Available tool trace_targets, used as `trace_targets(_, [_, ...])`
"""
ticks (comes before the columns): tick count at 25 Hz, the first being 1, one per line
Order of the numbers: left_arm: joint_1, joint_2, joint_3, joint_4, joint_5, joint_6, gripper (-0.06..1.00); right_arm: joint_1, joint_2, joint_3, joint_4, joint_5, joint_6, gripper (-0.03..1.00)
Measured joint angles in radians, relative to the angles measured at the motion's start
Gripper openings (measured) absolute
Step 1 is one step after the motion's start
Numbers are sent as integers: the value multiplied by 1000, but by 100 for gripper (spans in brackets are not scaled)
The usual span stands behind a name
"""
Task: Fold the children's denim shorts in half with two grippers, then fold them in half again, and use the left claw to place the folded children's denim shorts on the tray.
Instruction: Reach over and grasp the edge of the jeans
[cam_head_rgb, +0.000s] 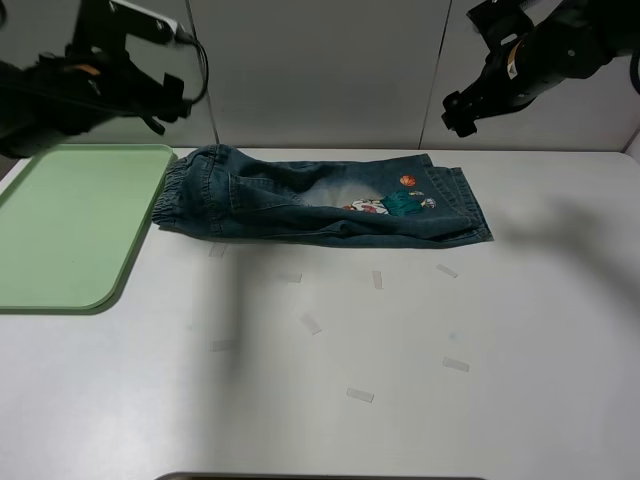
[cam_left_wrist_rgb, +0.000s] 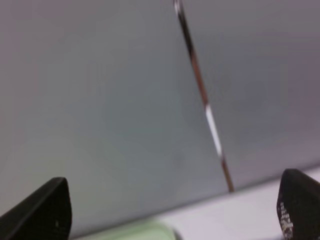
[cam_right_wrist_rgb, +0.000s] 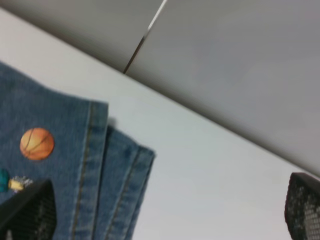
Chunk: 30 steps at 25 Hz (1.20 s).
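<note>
Both arms are up and clear of the cloth. Left claw (cam_left_wrist_rgb: 172, 210) is released, tips wide apart, nothing between them; its camera sees only the back wall and a sliver of tray, no denim. Right claw (cam_right_wrist_rgb: 165, 207) is also spread and empty, hanging above the hem end. The denim shorts (cam_head_rgb: 320, 200) lie flat on the worktop (cam_head_rgb: 400, 340) along the far edge, waistband (cam_head_rgb: 175, 195) just beside the green tray (cam_head_rgb: 60, 230), hems (cam_head_rgb: 470, 210) pointing away from it. They look folded once, leg over leg, so my read is the second fold comes next. Risks: the right wrist view shows the two hem layers offset near the basketball patch (cam_right_wrist_rgb: 36, 143), so a shallow pinch could take only the top layer and peel the first fold open. The elastic waistband is bulky and could spring back if the hems are laid on it loosely. Dragging instead of lifting could push the waistband up onto the tray rim and bunch it. A one-claw carry to the tray could let the stack unfurl if it is gripped off-centre. The tape scraps (cam_head_rgb: 359, 395) on the worktop sit close to the shorts in places, but they are low concern.
</note>
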Motion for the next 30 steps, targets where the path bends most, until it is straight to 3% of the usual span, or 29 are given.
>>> trace_targets(6, [-3,-233,0,0,156,14,81,0,-119,0,44,54,1,69])
trace_targets(11, [-3,-422,0,0,363,27,81,0,-200,0,92,130,2,69])
trace_targets(12, [-3,-498,0,0,441,27,81,0,-224,0,114,152,2,69])
trace_targets(17, [-3,-704,0,0,610,27,81,0,-375,0,230,256,-51,69])
trace_targets(23, [-3,-910,0,0,737,23,81,0,-550,0,306,284,-113,69])
trace_targets(30, [-3,-1099,0,0,888,-69,81,0,-738,0,380,286,-174,69])
